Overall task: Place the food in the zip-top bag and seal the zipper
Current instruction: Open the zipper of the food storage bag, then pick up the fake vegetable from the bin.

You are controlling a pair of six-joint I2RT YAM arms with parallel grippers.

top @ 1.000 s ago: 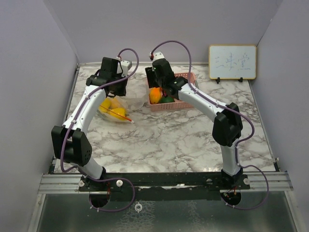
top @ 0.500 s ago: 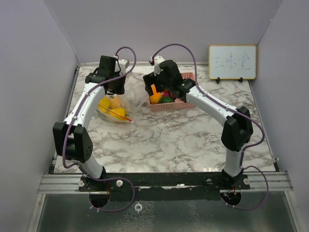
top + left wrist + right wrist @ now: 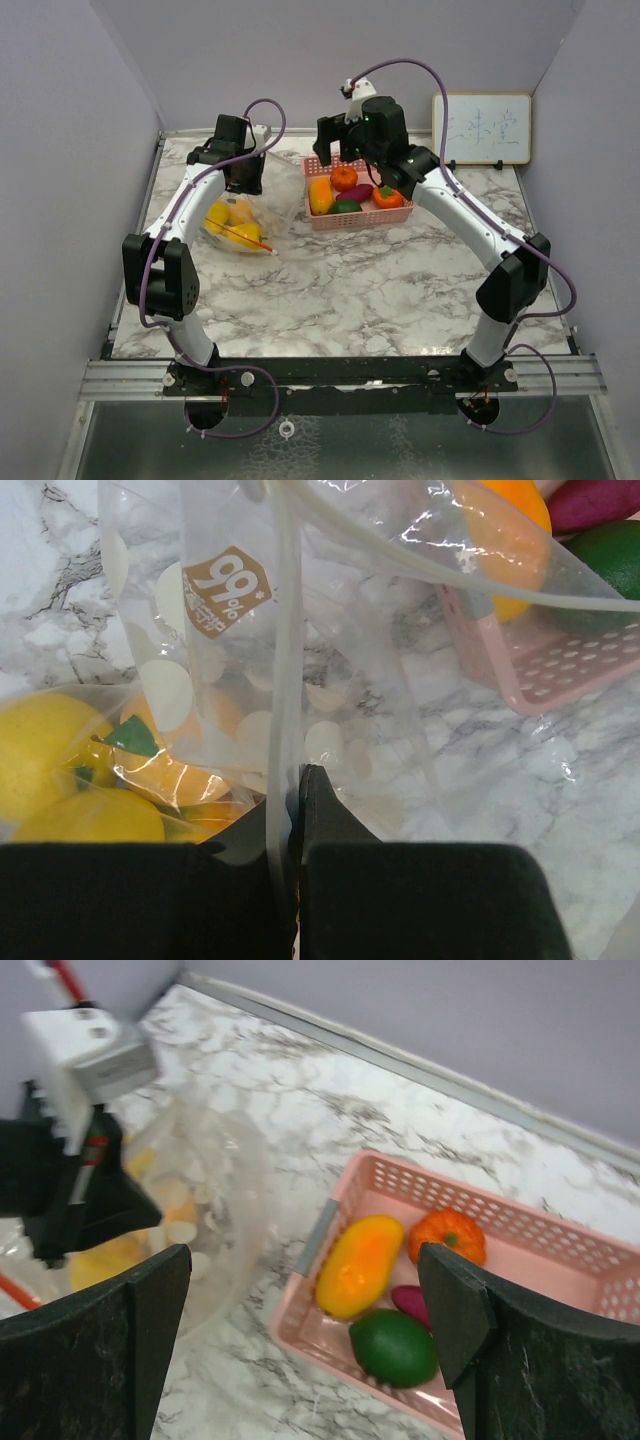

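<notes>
Brown hexagonal sticker (image 3: 228, 588) on the zip-top bag (image 3: 390, 710) read "99%" (smaller print beneath illegible). Bag was clear, crinkly and white-dotted, lying on marble table (image 3: 380, 285) beside pink perforated basket (image 3: 560, 1230), with glossy yellow food (image 3: 50, 755) inside. Noted left gripper (image 3: 295, 785) pinched together on bag film. Noted right gripper (image 3: 305, 1300) spread wide above basket.

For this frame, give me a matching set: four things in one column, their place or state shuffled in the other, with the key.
Column one:
1. left gripper
2. right gripper
3. green fruit
4. yellow fruits

Column two:
A. lying in the pink basket
B. open and empty
C. inside the zip-top bag
D. shut on the bag's clear film

Pairs: 1-D, 2-B, 3-A, 4-C.
</notes>
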